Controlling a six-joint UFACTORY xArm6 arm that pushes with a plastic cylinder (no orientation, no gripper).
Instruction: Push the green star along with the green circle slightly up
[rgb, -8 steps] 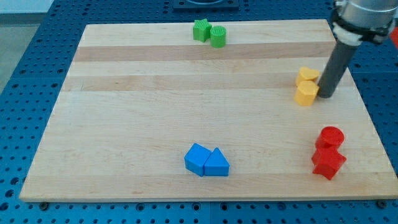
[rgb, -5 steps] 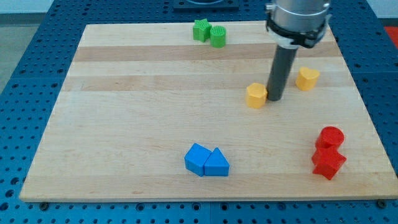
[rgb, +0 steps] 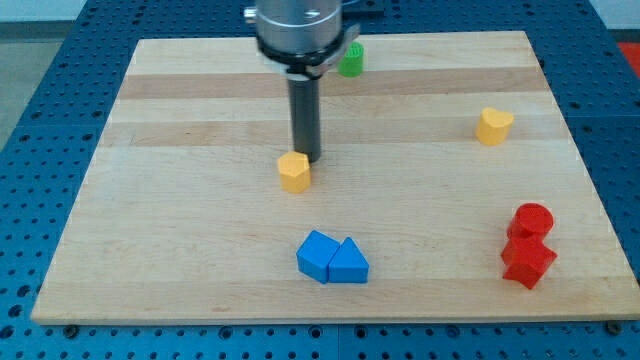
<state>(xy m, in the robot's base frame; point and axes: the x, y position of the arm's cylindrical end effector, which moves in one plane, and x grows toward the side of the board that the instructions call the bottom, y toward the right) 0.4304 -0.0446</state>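
Camera view, the only one. My tip (rgb: 307, 158) rests on the worktop (rgb: 180, 200) near its middle, touching or just beside the upper right of a yellow block (rgb: 294, 171), shape unclear. I carry no claw, only the rod, so there is nothing to spread or pinch.

Green circle (rgb: 350, 61): at the view's top edge of the worktop, partly hidden behind my arm housing. Green star: not visible; presumably hidden behind the housing just left of the circle. My tip is well apart from both, below them.

Handling, judged: small, rigid, light blocks that should slide easily and may rotate or part if struck off-centre. Contact from below, between the two. The circle has no long axis; the star's pointing cannot be read.

Others: yellow heart-like block (rgb: 493, 125) at right, blue pair (rgb: 332, 258), red pair (rgb: 527, 244).
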